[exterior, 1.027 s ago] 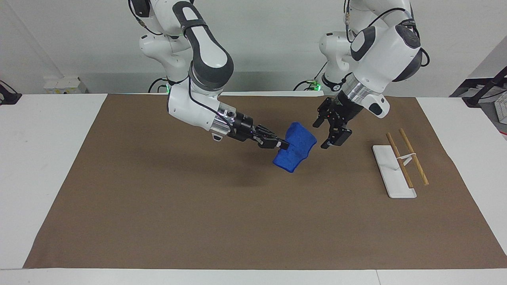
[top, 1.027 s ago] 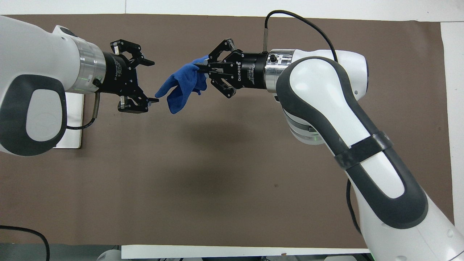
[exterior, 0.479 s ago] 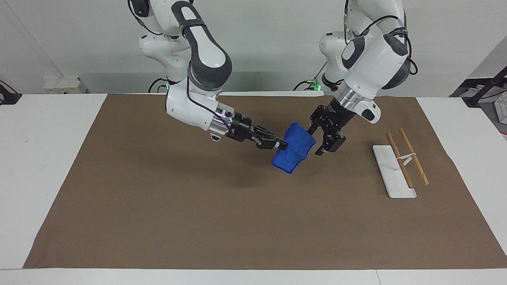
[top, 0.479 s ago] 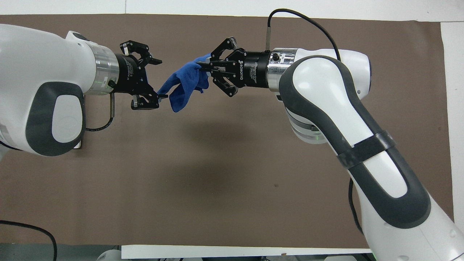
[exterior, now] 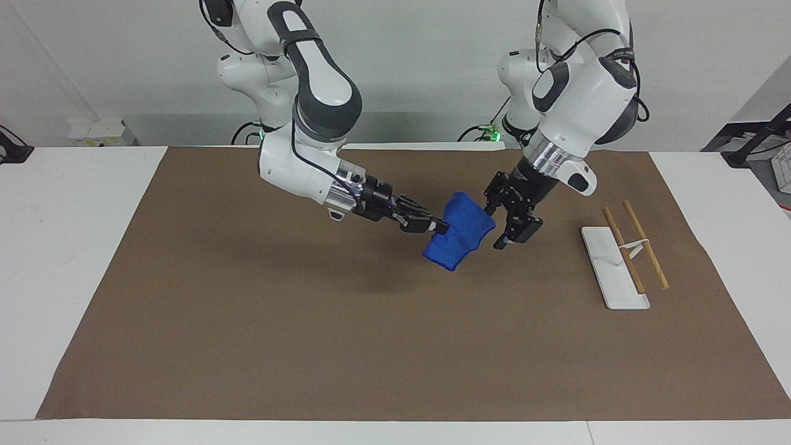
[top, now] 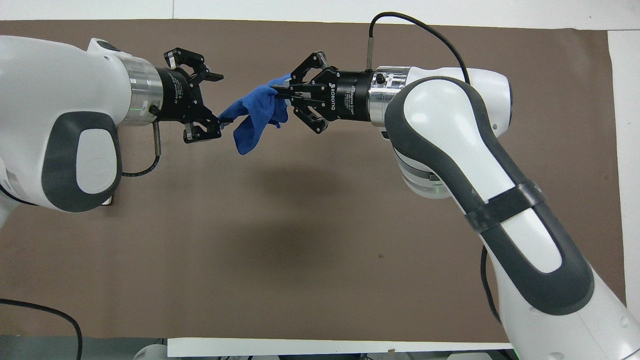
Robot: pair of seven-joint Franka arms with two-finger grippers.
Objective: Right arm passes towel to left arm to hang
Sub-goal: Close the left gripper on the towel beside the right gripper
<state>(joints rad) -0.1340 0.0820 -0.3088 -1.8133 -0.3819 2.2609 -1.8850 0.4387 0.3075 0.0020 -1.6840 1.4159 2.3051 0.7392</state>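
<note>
**Hazards (assessment)**
- The left tool (exterior: 496,225) is standing with its jaws apart, and only the towel's (exterior: 460,238) outer edge is lying between them. If they close on so little cloth, the grip is likely to be shallow and may slip.
- If the right tool (exterior: 439,227) lets go before that grip is secure, the towel is likely to drop onto the brown mat (exterior: 247,309).
- If the left arm draws away while the right tool is gripping, the cloth would be stretched between the two tools and could tear free of the weaker hold.
- The two tools are working close together, so any further advance risks finger-to-finger contact.

**Position of the towel relative to the tools**
- The towel is hanging in the air above the mat, clear of the counter (exterior: 74,247).
- The right tool is clamping the towel, fingertips meeting on the cloth, at the towel's 9 o'clock in the facing view.
- The left tool is sitting at the towel's 3 o'clock in that view, one finger above the edge and one below.
- In the overhead view the order is reversing: the left tool (top: 219,104) is at 9 o'clock of the towel (top: 252,117), and the right tool (top: 277,92) is at about 2 o'clock.
- The rack (exterior: 615,266) is waiting on the mat at the left tool's 4 o'clock in the facing view, well apart from the towel.
</note>
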